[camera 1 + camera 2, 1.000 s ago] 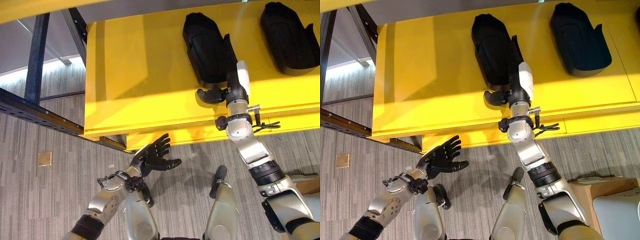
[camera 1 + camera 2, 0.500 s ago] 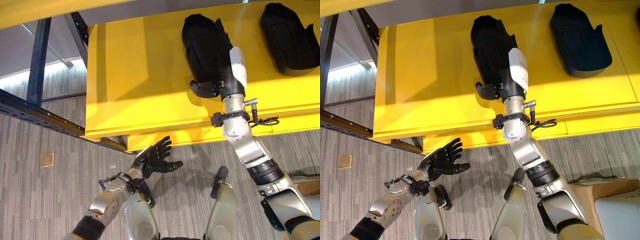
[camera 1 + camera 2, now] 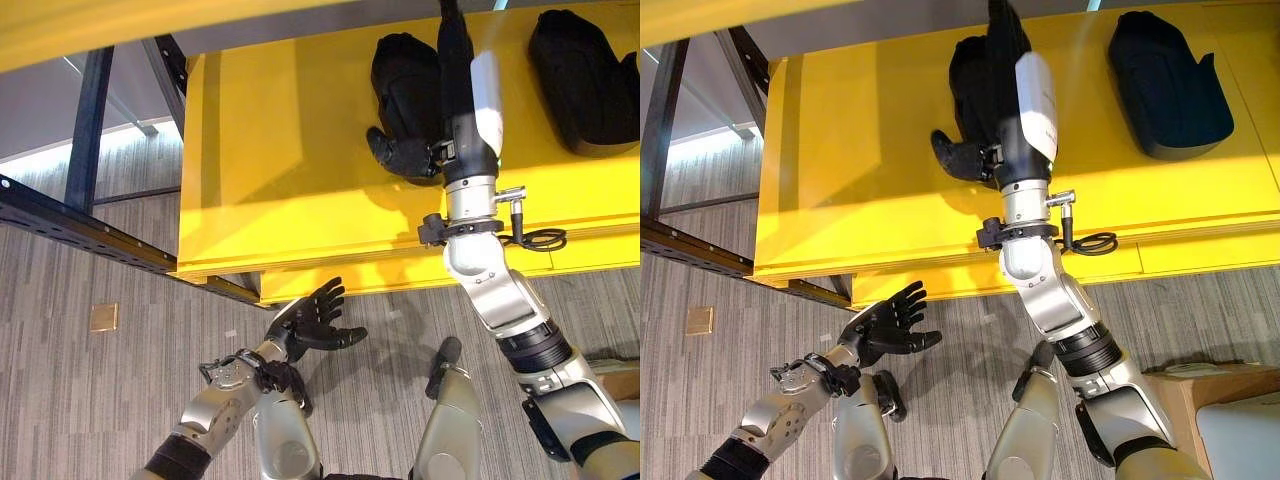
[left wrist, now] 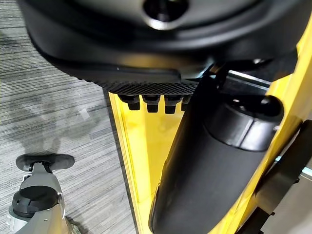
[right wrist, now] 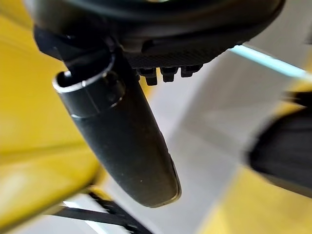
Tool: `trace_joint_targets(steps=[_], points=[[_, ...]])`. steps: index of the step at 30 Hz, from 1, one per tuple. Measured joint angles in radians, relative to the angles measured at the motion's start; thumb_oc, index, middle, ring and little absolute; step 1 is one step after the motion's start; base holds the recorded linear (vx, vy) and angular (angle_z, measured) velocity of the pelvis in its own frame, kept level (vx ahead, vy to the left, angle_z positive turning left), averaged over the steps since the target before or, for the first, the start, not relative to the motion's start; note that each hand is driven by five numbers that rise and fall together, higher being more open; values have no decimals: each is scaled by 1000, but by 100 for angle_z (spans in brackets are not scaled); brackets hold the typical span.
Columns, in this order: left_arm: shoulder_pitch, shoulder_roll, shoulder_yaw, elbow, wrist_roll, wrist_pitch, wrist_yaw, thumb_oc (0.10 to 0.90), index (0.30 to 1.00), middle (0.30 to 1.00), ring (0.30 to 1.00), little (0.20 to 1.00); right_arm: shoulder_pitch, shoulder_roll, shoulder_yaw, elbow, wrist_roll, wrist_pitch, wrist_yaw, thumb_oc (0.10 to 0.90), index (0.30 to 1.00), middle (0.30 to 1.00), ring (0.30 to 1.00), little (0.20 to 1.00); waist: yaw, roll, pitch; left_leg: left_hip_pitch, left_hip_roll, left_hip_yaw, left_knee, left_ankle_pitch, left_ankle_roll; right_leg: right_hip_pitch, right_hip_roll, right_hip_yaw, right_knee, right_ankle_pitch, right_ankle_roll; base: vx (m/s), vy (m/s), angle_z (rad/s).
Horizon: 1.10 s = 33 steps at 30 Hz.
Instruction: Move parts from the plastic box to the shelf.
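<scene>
Two black moulded parts lie on the yellow shelf (image 3: 280,150): the left part (image 3: 400,80) and the right part (image 3: 585,85). My right hand (image 3: 458,110) reaches in over the left part's right side, fingers straight and pointing towards the back of the shelf, thumb (image 3: 398,155) spread out over the part's near end. In the right wrist view its thumb (image 5: 122,141) stands free with nothing held. My left hand (image 3: 305,320) hovers open above the floor, just in front of the shelf's front edge; its thumb (image 4: 204,170) sticks out to the right over the carpet.
A dark blue steel rail (image 3: 80,230) and upright (image 3: 88,120) run at the left of the shelf. Another yellow shelf edge (image 3: 100,25) hangs above. A small brass plate (image 3: 102,317) is set in the carpet. A brown box (image 3: 1200,385) stands at the lower right.
My right hand has moved from the shelf's front farther in over the left black part, and its fingers have stayed straight. The left hand has stayed about where it was.
</scene>
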Motion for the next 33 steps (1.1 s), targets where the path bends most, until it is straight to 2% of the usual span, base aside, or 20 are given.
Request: trace_joint_targets(steps=[6,11,18,20,22,24,26,30,33], points=[[37,0,5,-5,1,-1,2,900,1000,1000,1000,1000,-3,-20,2,-71,0,3,89,900,1000,1000,1000,1000,0,0,0,23,-1,6,-24,13,-7,3,0,0,13,-17,-7,40,-32,-1],[76,-1,16,-27,1,-1,-9,900,1000,1000,1000,1000,53,-94,4,-150,4,81,185,900,1000,1000,1000,1000,-4,0,-1,42,-2,15,-50,24,-15,6,2,-2,15,-23,-9,52,-34,-2],[170,-5,132,-90,18,0,-31,900,1000,1000,1000,1000,407,-216,-32,-183,48,104,252,900,1000,1000,1000,1000,-45,-3,-2,67,0,18,-84,32,-25,19,11,-4,21,-39,1,22,-47,1],[195,-4,175,-99,18,-18,-56,900,1000,1000,1000,1000,558,-237,-105,-183,54,66,241,900,1000,1000,1000,1000,-60,-5,-2,72,6,21,-87,31,-26,19,16,-3,22,-47,-2,-12,6,-6],[214,-4,196,-115,12,-29,-69,900,1000,1000,1000,1000,617,-244,-145,-182,86,50,223,900,1000,1000,1000,1000,-82,-7,-2,76,6,26,-91,31,-26,20,18,-1,19,-49,-2,-4,20,-7],[230,-1,205,-139,-2,-46,-66,900,1000,1000,1000,1000,681,-240,-212,-182,99,-6,183,900,1000,1000,1000,1000,-103,-12,-2,78,6,30,-96,31,-26,20,22,1,7,-45,-5,-2,15,-6],[263,-4,208,-164,-2,-64,-23,900,1000,1000,1000,1000,788,-204,-310,-186,52,-138,111,900,1000,1000,1000,1000,-110,-26,-4,91,8,41,-103,31,-26,20,29,10,6,-46,-5,11,9,-13],[297,-9,211,-162,19,-103,113,900,1000,1000,1000,1000,805,-197,-328,-221,-39,-206,-3,900,1000,1000,1000,1000,-126,-45,-8,98,23,50,-105,29,-27,30,50,16,-15,-46,-2,40,-16,-12],[324,-50,229,-148,49,-111,113,900,1000,1000,1000,1000,802,-198,-345,-228,-39,-247,-31,900,1000,1000,1000,1000,-121,-56,-16,125,23,47,-120,32,-26,61,50,7,-22,-49,1,48,-10,5]])
